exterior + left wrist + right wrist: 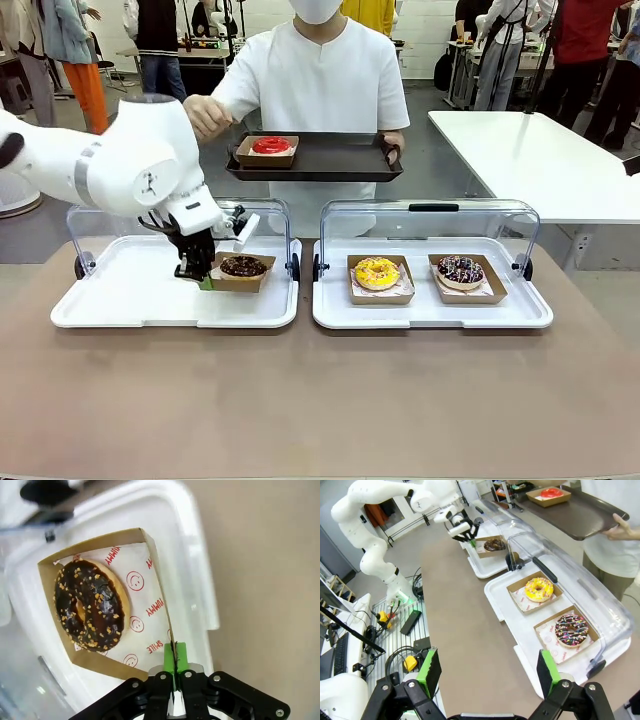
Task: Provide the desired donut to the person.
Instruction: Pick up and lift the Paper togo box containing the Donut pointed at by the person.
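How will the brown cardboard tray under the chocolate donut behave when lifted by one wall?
The thin brown cardboard tray will probably flex, since the left gripper pinches only one wall. It may tilt toward the chocolate donut, whose weight sits away from the grip. The donut could slide on its printed paper liner.

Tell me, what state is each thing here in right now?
left gripper, shut on the paper tray's rim
right gripper, open, holding nothing
paper tray, pinched at one edge, just above the left white tray
chocolate donut, lying in the paper tray
left lid, raised
right lid, raised
serving tray, held by the person, carrying a red donut
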`<state>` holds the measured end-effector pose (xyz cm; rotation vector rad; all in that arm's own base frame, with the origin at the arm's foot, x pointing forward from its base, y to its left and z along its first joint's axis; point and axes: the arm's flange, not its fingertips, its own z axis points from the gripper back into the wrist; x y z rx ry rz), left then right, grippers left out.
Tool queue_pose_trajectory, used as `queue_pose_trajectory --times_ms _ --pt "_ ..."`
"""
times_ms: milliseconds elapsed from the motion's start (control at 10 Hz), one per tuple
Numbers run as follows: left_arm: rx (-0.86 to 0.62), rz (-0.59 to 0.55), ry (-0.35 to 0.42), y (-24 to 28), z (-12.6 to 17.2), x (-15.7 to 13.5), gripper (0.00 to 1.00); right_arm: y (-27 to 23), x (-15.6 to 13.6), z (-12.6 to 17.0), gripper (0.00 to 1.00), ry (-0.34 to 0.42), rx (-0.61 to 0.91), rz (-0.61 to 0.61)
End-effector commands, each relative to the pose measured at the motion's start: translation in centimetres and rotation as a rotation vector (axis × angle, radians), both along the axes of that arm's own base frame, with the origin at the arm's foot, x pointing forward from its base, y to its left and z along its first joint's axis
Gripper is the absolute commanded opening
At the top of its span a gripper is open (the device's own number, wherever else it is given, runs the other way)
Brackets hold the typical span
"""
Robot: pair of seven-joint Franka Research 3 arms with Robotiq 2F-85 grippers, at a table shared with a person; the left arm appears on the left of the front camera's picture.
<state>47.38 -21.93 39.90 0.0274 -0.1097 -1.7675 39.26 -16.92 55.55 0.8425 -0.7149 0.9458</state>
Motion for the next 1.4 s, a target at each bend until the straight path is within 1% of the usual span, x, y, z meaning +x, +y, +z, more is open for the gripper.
queue_pose_trajectory --times_ms 0,100,200,300,400,500,600,700,900,1100,1200,1300 --pt "-0.012 -0.075 0.068 0.9 5.1 -4.1 0.0 0.0 0.0 0.0 1.0 0.001 0.01 -0.004" --pt "-0.029 -0.091 0.08 0.8 7.3 -5.5 0.0 0.0 0.0 0.0 1.0 0.001 0.01 -0.004" --pt "0.018 -0.108 0.076 0.4 9.4 -6.9 0.0 0.0 0.0 0.0 1.0 0.001 0.01 -0.004" --pt "0.039 -0.095 0.06 0.0 11.4 -8.6 0.0 0.0 0.0 0.0 1.0 0.001 0.01 -0.004" --pt "0.07 -0.069 0.022 -0.1 13.7 -9.7 0.0 0.0 0.0 0.0 1.0 0.001 0.01 -0.004" --pt "0.093 -0.038 -0.016 0.0 15.4 -10.1 0.0 0.0 0.0 0.0 1.0 0.001 0.01 -0.004" --pt "0.103 -0.007 -0.046 0.2 16.5 -10.5 0.0 0.0 0.0 0.0 1.0 0.001 0.01 -0.004" --pt "0.112 0.027 -0.071 0.3 17.1 -10.8 0.0 0.0 0.0 0.0 1.0 0.001 0.01 -0.004" --pt "0.113 0.052 -0.09 0.7 17.9 -10.1 0.0 0.0 0.0 0.0 1.0 0.001 0.01 -0.004" --pt "0.074 0.054 -0.096 1.3 17.4 -9.9 0.0 0.0 0.0 0.0 1.0 0.001 0.01 -0.004" --pt "0.027 -0.003 -0.172 1.9 16.0 -9.1 0.0 0.0 0.0 0.0 1.0 0.001 0.01 -0.004" --pt "0.1 0.044 -0.078 1.4 17.7 -10.0 0.0 0.0 0.0 0.0 1.0 0.001 0.01 -0.004"
